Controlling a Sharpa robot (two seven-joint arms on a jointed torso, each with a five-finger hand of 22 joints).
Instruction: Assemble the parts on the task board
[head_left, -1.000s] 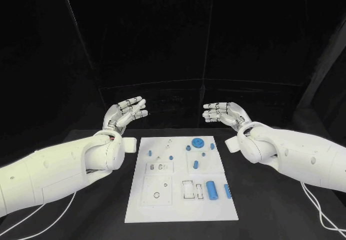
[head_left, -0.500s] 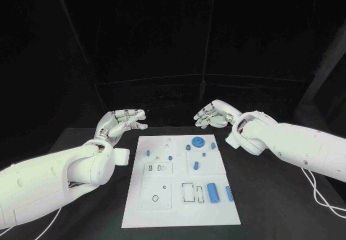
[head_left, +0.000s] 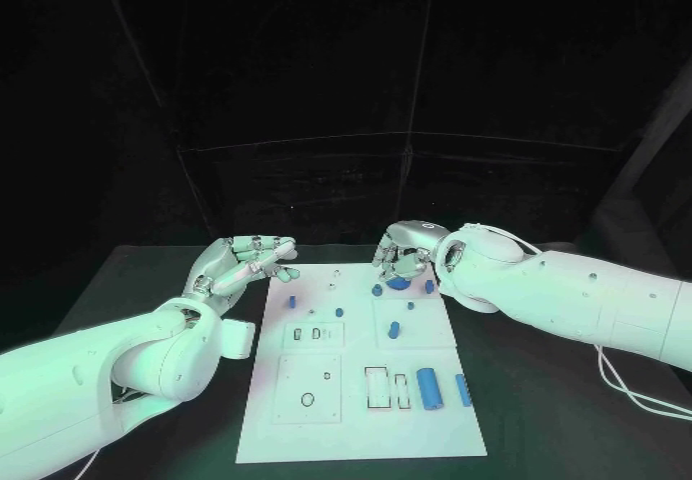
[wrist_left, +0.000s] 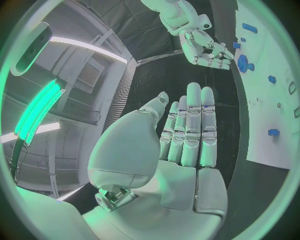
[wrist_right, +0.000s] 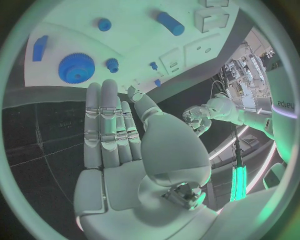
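My right robot hand (head_left: 405, 250) hovers over the far edge of the task board (head_left: 361, 420), just above the blue gear (wrist_right: 76, 67). It grasps nothing; the fingers extend together toward the gear, which I judge to be the first pick. My left robot hand (head_left: 245, 262) waits beside the board's far left corner, released and empty, fingers loosely apart, keeping the board unobstructed. The board lies at the middle of the counter (head_left: 562, 380). The blue cylinder (head_left: 427, 386) rests near the board's right edge.
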